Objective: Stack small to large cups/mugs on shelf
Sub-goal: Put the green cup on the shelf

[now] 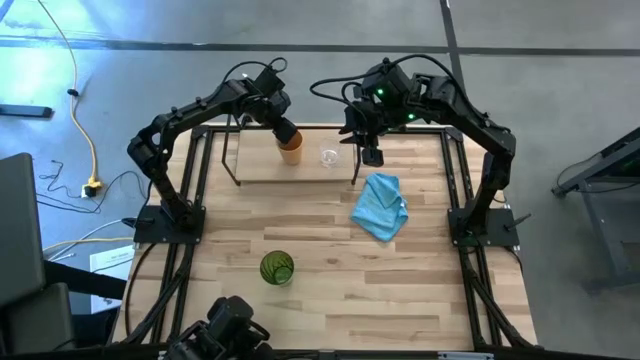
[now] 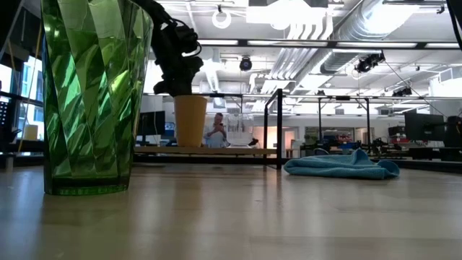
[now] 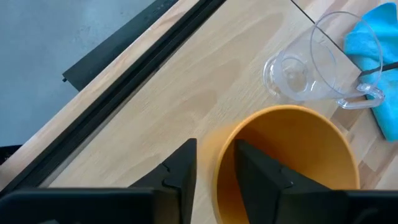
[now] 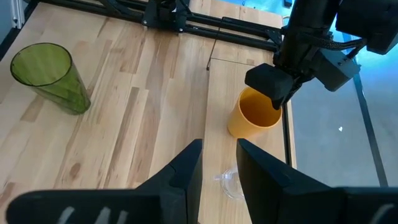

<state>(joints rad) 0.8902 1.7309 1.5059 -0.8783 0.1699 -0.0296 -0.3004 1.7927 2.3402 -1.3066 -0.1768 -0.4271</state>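
- Currently the left gripper (image 1: 287, 135) is opening around the rim of the orange-tan cup (image 1: 291, 152), one finger inside and one outside; the cup stands upright on the shelf (image 1: 260, 165) at the far side of the table (image 1: 420, 290).
- Just right of it on the shelf stands the small clear glass mug (image 1: 328, 156), apart from the cup.
- The right gripper (image 1: 371, 152) hovers over the shelf's right end, fingers slightly spread, holding nothing.
- The green cup (image 1: 277, 268) stands upright near the table's front.
- The light blue cloth (image 1: 381, 207) lies crumpled right of centre.
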